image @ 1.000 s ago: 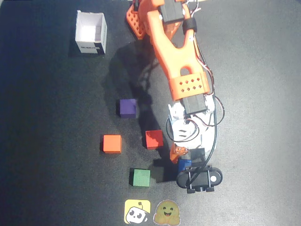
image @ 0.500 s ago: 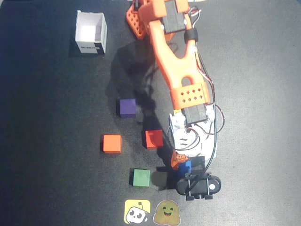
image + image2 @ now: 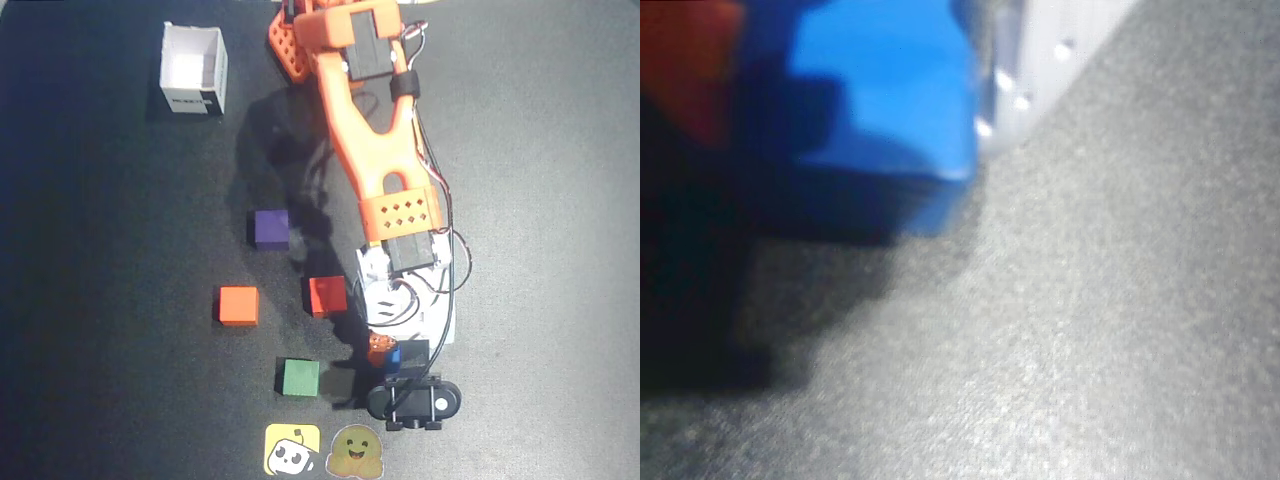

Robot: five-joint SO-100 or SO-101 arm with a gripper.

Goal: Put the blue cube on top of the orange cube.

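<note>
The blue cube sits between my gripper's fingers near the front of the black mat, right of the green cube. In the wrist view the blue cube fills the top left, with the orange finger on its left and the pale finger pressed to its right. The gripper is shut on it, low over the mat; I cannot tell if the cube touches the mat. The orange cube stands alone to the left in the overhead view, well apart from the gripper.
A red-orange cube lies just left of the arm's wrist. A dark purple cube is behind it and a green cube in front. A white open box stands at the back left. Two stickers mark the front edge.
</note>
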